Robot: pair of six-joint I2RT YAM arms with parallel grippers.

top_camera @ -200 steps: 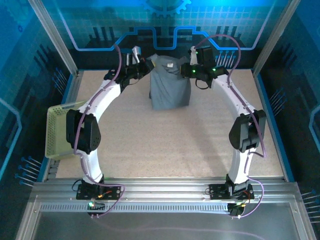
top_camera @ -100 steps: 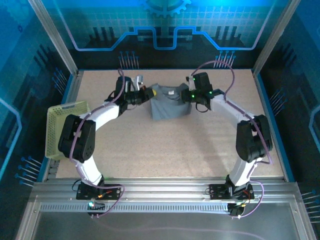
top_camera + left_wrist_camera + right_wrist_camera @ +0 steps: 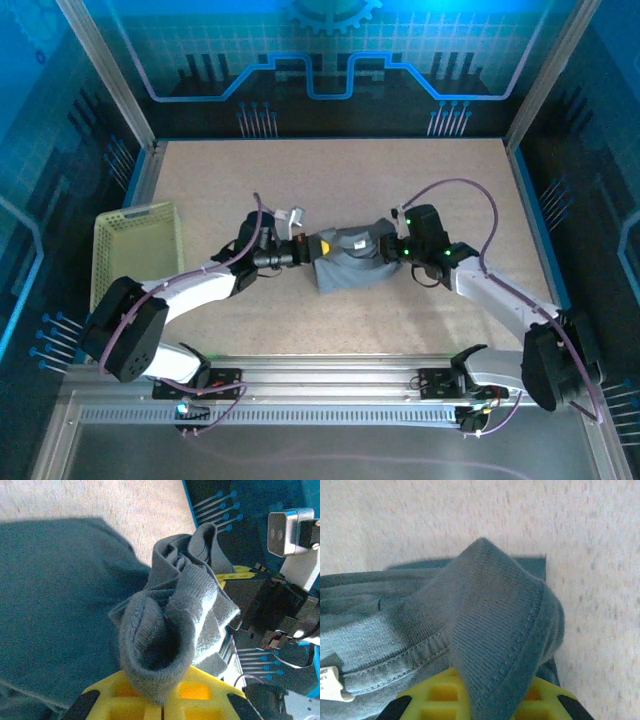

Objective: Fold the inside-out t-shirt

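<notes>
The inside-out t-shirt (image 3: 348, 270) is held up between the two end effectors, over the middle of the bench (image 3: 450, 180). The left end effector (image 3: 320, 245) is clamped on a gathered fold of grey fabric at the shirt's 9 o'clock edge. The right end effector (image 3: 388, 250) pinches a ribbed band at its 3 o'clock edge, close to a white label (image 3: 327, 682). A pale mesh basket (image 3: 135, 250) sits at the bench's 9 o'clock side.

Overhead view from behind looking down, wrist views close-up, all sharing the t-shirt (image 3: 350, 268)
</notes>
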